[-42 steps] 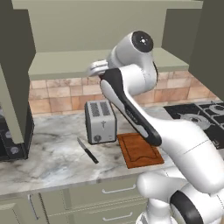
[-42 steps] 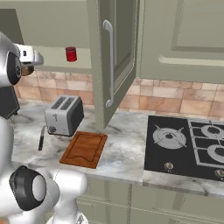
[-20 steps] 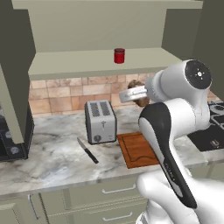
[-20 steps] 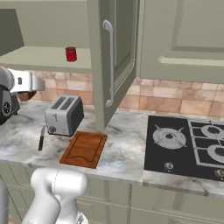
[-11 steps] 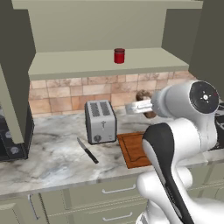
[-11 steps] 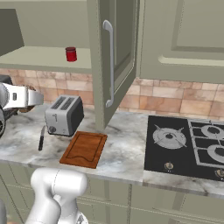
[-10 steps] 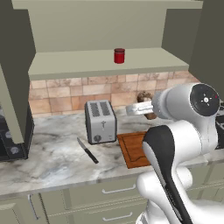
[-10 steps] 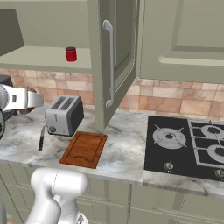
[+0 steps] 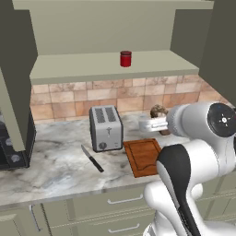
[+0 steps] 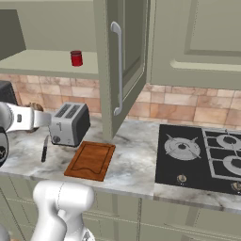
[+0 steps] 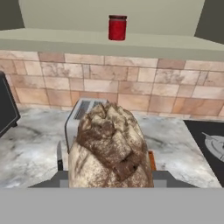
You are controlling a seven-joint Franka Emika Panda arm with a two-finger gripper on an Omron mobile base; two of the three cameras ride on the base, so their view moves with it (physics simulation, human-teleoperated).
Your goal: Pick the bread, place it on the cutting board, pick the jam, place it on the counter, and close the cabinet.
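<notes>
My gripper is shut on the bread, a brown crusty loaf that bulks large in the hand view. It hangs in the air well above the counter, on the near side of the reddish-brown cutting board, which lies on the marbled counter right of the toaster. The red jam stands on the inner shelf of the open olive-green cabinet. From the right base view the cabinet's door juts out towards me, with the board below it.
A silver toaster stands left of the board, and a black-handled knife lies in front of it. At the far left sits a black appliance. The black stovetop is to the right. Olive drawers run below the counter.
The hand has come down and to the right from near shelf height, carrying the bread, and now hangs high up, short of the board on its near side. The jam and the door have not moved.
</notes>
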